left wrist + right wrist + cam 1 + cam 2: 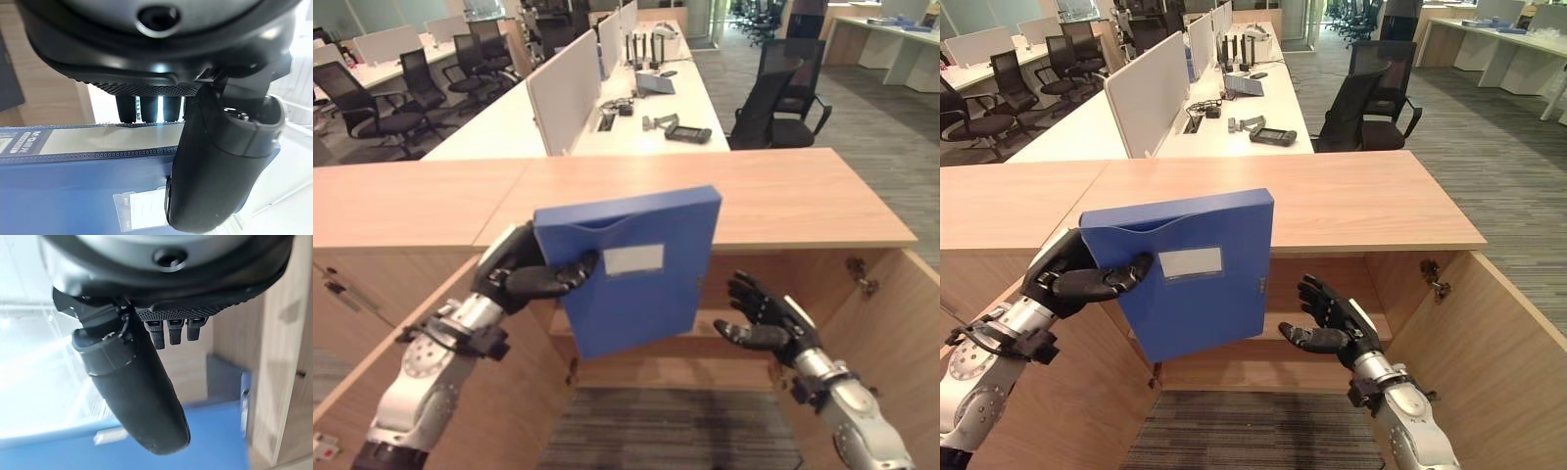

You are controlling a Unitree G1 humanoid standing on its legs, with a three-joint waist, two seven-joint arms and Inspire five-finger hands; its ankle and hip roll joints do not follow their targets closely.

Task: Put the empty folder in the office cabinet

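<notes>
Folder (636,269) hangs before the open cabinet (773,196), pinched by the left hand (524,269). Right hand (769,318) waits nearby, its fingers (744,292) spread.

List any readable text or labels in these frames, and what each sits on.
No text is legible enough to quote.
Blue folder, white front label: looks blank from the eye views.
Spine strip of the folder, left wrist view: carries print, too blurred to read.

One blue folder (631,266), one wooden cabinet (783,196), two open doors.
</notes>
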